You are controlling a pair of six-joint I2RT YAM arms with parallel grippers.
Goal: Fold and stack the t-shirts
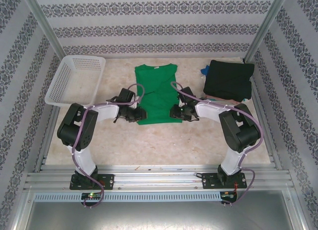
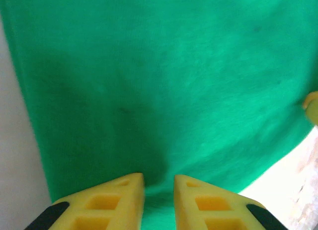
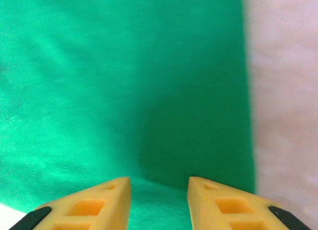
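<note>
Found green t-shirt (image 1: 156,93) spread flat at mid-table, collar to the far side, hem to the near side, side edges straight and roughly parallel. Noted left gripper (image 1: 138,115) at the hem's left corner and right gripper (image 1: 174,112) at its right corner. In both wrist views, saw jaws narrowly parted over green fabric, released, nothing clamped. Logged folded black t-shirt (image 1: 228,80) at far right, well apart from the green one, with a blue scrap (image 1: 204,70) at its left edge. Logged white basket (image 1: 62,83) at far left. Saw bare table (image 1: 159,145) between hem and arm bases, plus bare strips along both side edges of the green shirt.
</note>
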